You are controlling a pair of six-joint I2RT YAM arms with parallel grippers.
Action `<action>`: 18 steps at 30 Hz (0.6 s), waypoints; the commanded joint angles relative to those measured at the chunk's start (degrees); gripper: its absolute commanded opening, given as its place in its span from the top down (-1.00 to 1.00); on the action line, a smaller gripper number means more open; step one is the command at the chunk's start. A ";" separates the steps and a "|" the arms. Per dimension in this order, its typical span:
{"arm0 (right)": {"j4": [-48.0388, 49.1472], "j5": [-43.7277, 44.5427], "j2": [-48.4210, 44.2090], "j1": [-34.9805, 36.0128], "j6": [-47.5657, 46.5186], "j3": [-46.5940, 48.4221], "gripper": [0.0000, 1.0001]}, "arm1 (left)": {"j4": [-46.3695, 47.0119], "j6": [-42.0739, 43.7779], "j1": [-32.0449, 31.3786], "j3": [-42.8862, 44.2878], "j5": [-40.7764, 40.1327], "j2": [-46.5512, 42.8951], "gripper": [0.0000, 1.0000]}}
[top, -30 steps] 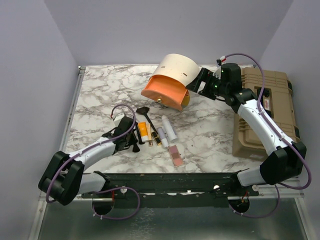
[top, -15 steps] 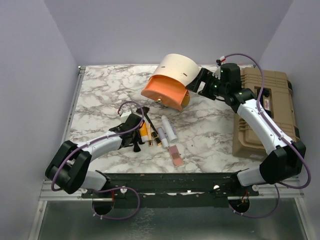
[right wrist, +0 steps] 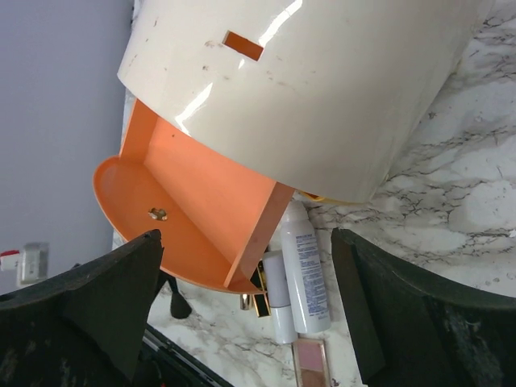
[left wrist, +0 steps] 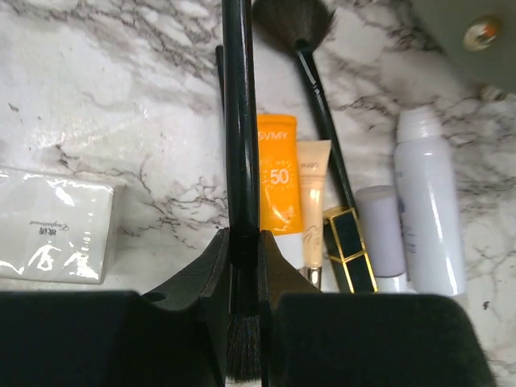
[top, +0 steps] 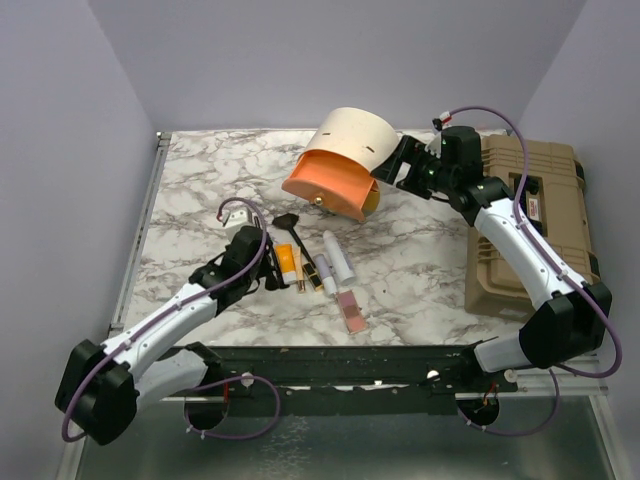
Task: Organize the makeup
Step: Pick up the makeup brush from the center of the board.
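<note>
My left gripper (left wrist: 242, 266) (top: 263, 266) is shut on a black makeup brush (left wrist: 240, 145). Its handle points away over the marble and its bristles sit between the jaws. The makeup lies in a row to its right: an orange tube (left wrist: 278, 185) (top: 287, 262), a cream tube (left wrist: 313, 189), a gold-black lipstick (left wrist: 348, 246), two white tubes (left wrist: 427, 210) and a second brush (left wrist: 310, 72). A pink palette (top: 351, 311) lies nearer the arms. My right gripper (right wrist: 250, 298) (top: 392, 166) stands open to the right of the cream case (top: 352, 148).
The cream case lies tilted with its orange inside (right wrist: 193, 201) facing the row of makeup. A small white packet (left wrist: 52, 226) (top: 235, 213) lies left of my left gripper. A tan toolbox (top: 530, 225) fills the right side. The table rim (top: 150, 200) runs along the left.
My left gripper has closed on the black brush and moved slightly away from the arm bases. Its elbow has swung down and left. The right arm has not moved.
</note>
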 commanded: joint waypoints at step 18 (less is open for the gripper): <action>26.31 -19.36 -9.98 1.80 -0.57 -8.48 -0.51 | 15.40 6.58 -0.30 9.65 19.69 -10.50 1.00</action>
